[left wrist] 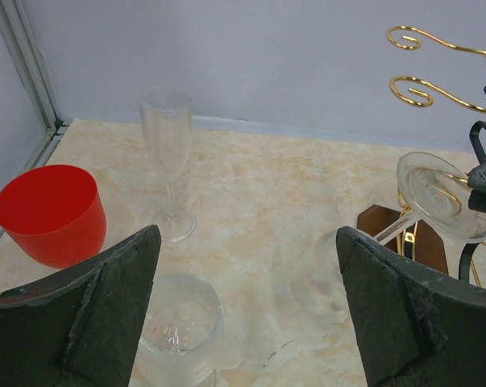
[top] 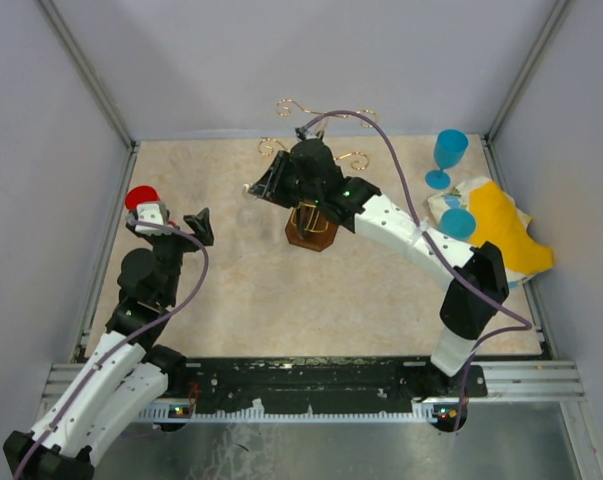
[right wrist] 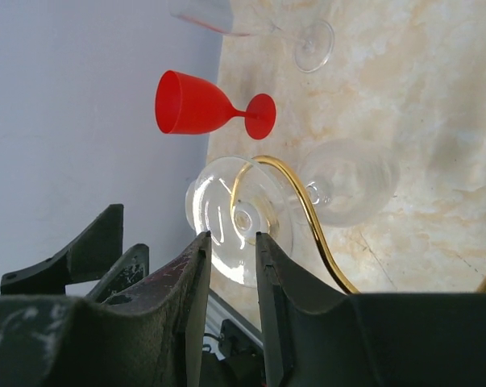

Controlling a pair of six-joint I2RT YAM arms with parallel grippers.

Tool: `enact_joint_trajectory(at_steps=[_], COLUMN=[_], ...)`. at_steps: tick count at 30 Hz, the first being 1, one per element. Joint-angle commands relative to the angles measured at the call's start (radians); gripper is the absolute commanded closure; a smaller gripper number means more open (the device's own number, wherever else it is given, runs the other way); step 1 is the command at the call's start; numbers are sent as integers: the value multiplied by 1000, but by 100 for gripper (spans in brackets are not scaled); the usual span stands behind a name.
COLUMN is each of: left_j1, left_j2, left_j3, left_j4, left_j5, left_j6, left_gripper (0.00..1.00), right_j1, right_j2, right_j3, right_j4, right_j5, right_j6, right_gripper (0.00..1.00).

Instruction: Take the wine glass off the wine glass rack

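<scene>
The clear wine glass (right wrist: 349, 182) hangs upside down, tilted, with its foot caught over a curled arm of the gold wire wine glass rack on a dark brown wooden base (top: 309, 238), which stands near the middle of the marbled beige tabletop (top: 281, 300). The right gripper (right wrist: 230, 239) is held right at the foot of the glass. Its fingers are drawn close with only a narrow gap, and whether the foot is pinched cannot be told. The left gripper (left wrist: 247, 235) is held well apart from the rack, its fingers spread wide around nothing. The step in hand is judged to be the grasp at the foot. Next, a firm hold must be secured and the foot slid outward along the hook until it is freed.
</scene>
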Motion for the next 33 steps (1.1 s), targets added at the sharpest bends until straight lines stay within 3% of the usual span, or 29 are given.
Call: enact_joint_trajectory(at_steps=[1, 14, 33], left_j1=[-8, -7, -6], left_j2=[-15, -2, -25], left_j3=[-1, 0, 6], left_j4=[0, 3, -21], left_j5=[-12, 0, -15], left_j6=[18, 13, 25], left_gripper=[5, 4, 4], right_j1=[-4, -4, -9], right_j2=[5, -164, -63], right_j3=[55, -81, -9], right_j4=[43, 27, -2], right_j5=[-11, 26, 0], right_j6=[-10, -20, -23], right_gripper=[70, 70, 69])
